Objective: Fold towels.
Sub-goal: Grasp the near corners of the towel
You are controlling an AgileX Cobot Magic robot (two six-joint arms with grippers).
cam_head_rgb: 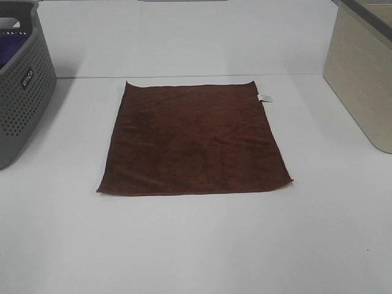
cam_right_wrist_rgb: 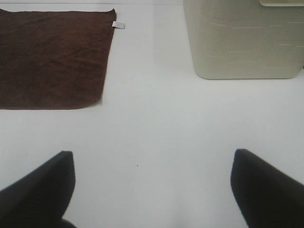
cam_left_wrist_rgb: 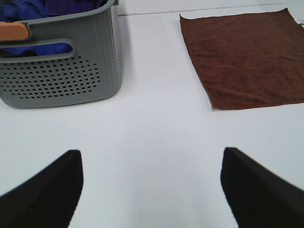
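My left gripper [cam_left_wrist_rgb: 152, 187] hangs above the bare white table [cam_head_rgb: 196, 245], its two dark fingers spread wide with nothing between them. My right gripper [cam_right_wrist_rgb: 152, 190] is likewise wide apart and empty over the tabletop. The towel [cam_head_rgb: 195, 139], dark reddish-brown, lies flat and unfolded in the middle of the table, well apart from both my grippers. Its small white tag [cam_head_rgb: 264, 98] sticks out at the far right corner. On my left stands a grey perforated basket [cam_head_rgb: 24, 92] with blue and purple cloth [cam_left_wrist_rgb: 28, 9] inside and an orange piece [cam_left_wrist_rgb: 13, 31] at its rim. It sits apart from the towel's left edge. On my right stands a beige bin [cam_head_rgb: 361, 79], also not touching the towel
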